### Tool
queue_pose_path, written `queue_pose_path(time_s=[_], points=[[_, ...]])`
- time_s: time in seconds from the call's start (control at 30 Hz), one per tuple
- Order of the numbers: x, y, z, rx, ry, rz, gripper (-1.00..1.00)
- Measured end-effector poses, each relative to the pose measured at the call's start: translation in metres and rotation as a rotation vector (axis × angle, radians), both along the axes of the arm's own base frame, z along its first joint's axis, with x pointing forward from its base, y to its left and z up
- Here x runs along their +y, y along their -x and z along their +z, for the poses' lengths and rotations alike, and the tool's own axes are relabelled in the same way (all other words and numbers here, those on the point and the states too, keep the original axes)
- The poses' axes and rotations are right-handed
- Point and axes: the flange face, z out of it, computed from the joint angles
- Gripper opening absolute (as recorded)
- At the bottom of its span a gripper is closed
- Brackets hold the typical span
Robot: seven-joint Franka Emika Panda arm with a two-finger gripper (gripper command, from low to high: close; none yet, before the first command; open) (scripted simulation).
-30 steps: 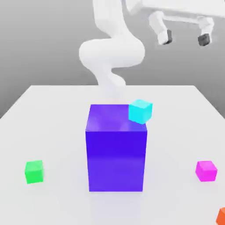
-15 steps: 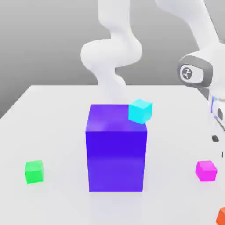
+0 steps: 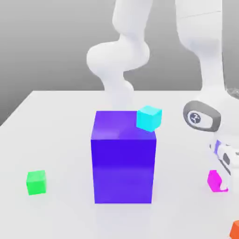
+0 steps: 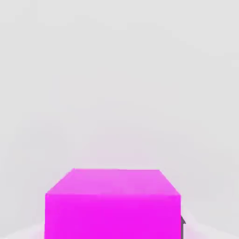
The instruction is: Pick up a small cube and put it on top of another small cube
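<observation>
The small magenta cube [image 3: 214,180] rests on the white table near the exterior view's right edge, partly covered by my hand. My gripper [image 3: 220,185] has come down over it and is shut on it. In the hand view the magenta cube [image 4: 112,207] looms large, with a dark fingertip [image 4: 182,227] flush against its side. The small green cube [image 3: 36,182] sits alone on the table far off at the exterior view's left.
A big blue-purple block [image 3: 123,156] stands mid-table between the two cubes, with a small cyan cube [image 3: 149,118] on its top corner. A small orange cube [image 3: 235,229] lies at the front right corner. The table's [image 3: 60,116] edges are close on the right.
The arm swung down from high above to the magenta cube, and the jaws went from wide open to shut on it. The cubes have stayed in place.
</observation>
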Motion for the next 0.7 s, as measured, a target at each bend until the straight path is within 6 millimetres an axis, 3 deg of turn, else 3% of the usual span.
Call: queue_pose_path(time_s=[0.13, 0.2, 0.47, 0.7], points=[[-0.004, -0.003, 0.040, 0.003, 0.000, -0.019, -1.00], [-0.022, -0.022, 0.043, 0.017, 0.001, -0.114, -1.00], [-0.118, -0.095, 0.050, 0.072, -0.027, -0.553, -1.00], [-0.212, -0.138, 0.063, 0.101, -0.102, -0.927, -1.00]])
